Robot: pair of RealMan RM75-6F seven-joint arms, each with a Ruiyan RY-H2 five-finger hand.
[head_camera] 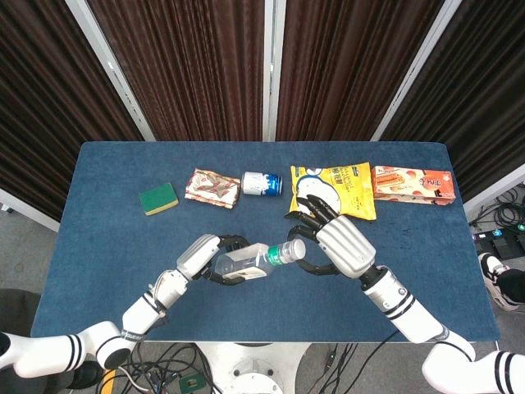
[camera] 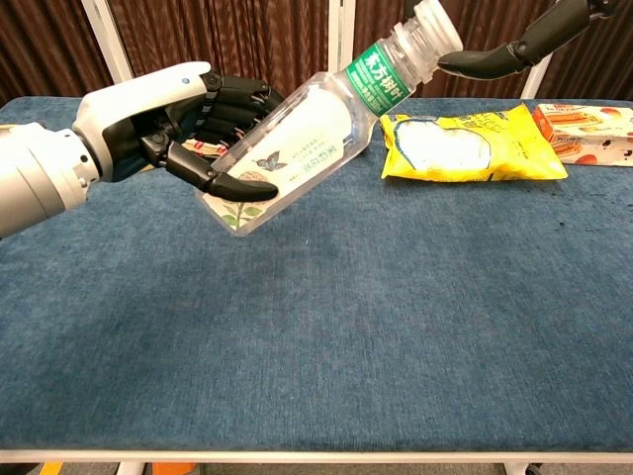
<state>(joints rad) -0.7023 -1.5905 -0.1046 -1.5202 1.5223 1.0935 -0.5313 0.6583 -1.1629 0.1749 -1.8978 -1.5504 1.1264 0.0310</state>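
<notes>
Where dark curtains (head_camera: 189,66) hang, blue table (head_camera: 107,230) stands.

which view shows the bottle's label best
The chest view: the bottle fills the frame side-on in the left hand, so its green neck band and printed body label show clearly. The head view shows the bottle small from above, partly covered by fingers, its label unreadable.

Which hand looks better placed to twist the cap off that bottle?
Probably the right hand: its fingers reach right at the cap, while the left hand grips the tilted bottle.
</notes>
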